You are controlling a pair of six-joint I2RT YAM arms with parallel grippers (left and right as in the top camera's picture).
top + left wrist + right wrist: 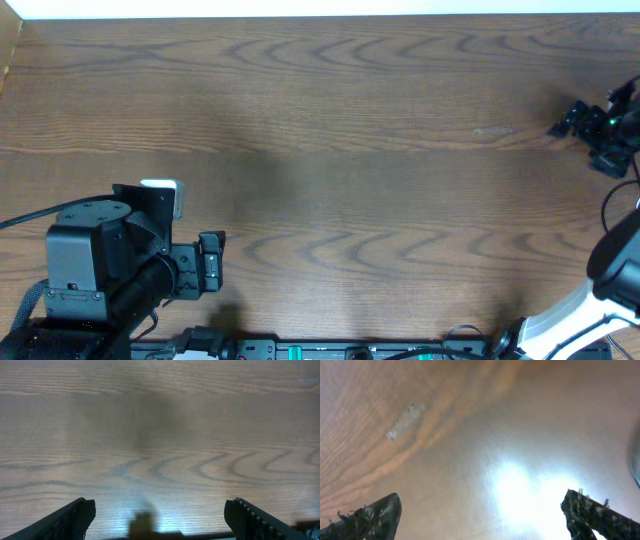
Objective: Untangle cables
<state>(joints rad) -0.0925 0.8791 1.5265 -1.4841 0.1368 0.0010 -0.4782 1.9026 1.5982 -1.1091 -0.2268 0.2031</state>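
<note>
Thin black cables show by both arms in the overhead view. My left gripper [212, 262] is at the lower left over the wooden table [340, 120]. In the left wrist view its fingers [160, 521] are wide apart with only bare wood between them. My right gripper [578, 122] is at the far right edge. In the right wrist view its fingers [480, 515] are wide apart over bare wood with a bright glare, and hold nothing.
A faint whitish smudge [492, 130] marks the table left of the right gripper; it also shows in the right wrist view [405, 421]. A small white camera [160, 186] sits on the left arm. The arm bases and a rail [330, 350] line the front edge.
</note>
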